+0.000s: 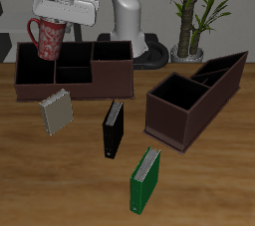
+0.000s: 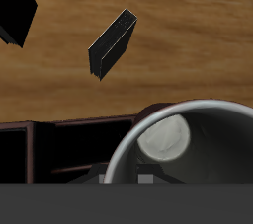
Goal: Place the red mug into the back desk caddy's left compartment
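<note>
The red mug (image 1: 47, 36), mottled pink with a pale inside, hangs upright in my gripper (image 1: 52, 17), which is shut on its rim. It is held just above the back desk caddy (image 1: 75, 89), a wide, low, dark brown box with black sections. The mug is over the caddy's large undivided end section, the left compartment (image 1: 35, 71), with its base about level with the caddy's back wall. In the wrist view the mug's grey rim and pale inside (image 2: 183, 139) fill the foreground. The caddy's brown dividers (image 2: 59, 149) lie beneath. The fingertips themselves show at the bottom, by the rim.
A grey book (image 1: 57, 112), a black book (image 1: 113, 128) and a green book (image 1: 146, 178) stand on the table before the caddy. A long narrow caddy (image 1: 194, 96) lies off to the side. A potted plant (image 1: 194, 16) stands at the back. A dark book (image 2: 112, 43) shows in the wrist view.
</note>
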### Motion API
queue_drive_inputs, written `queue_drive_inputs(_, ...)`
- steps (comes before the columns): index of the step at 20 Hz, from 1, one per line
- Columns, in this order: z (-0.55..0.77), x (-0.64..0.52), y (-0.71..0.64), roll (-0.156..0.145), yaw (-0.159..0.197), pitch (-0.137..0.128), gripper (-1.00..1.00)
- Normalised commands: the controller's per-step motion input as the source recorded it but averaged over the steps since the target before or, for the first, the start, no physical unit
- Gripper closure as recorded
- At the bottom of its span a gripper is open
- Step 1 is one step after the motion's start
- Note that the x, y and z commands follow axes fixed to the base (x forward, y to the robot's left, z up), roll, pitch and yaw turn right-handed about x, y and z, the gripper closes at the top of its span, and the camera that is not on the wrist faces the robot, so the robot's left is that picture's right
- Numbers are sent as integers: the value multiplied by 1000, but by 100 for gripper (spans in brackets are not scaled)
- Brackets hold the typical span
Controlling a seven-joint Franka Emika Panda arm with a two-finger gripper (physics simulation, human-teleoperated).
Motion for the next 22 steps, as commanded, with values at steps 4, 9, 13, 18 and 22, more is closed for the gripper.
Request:
queue_drive_inputs(4,-110,-179,-74,-11,-26,2,100)
queue_drive_inputs(9,-171,-100,-44,-23,-27,19,100)
queue_drive_inputs(13,-208,-80,69,2,-17,13,100)
queue_drive_inputs(18,-130,-19,24,11,11,13,100)
queue_drive_inputs(22,12,44,-262,0,-14,19,100)
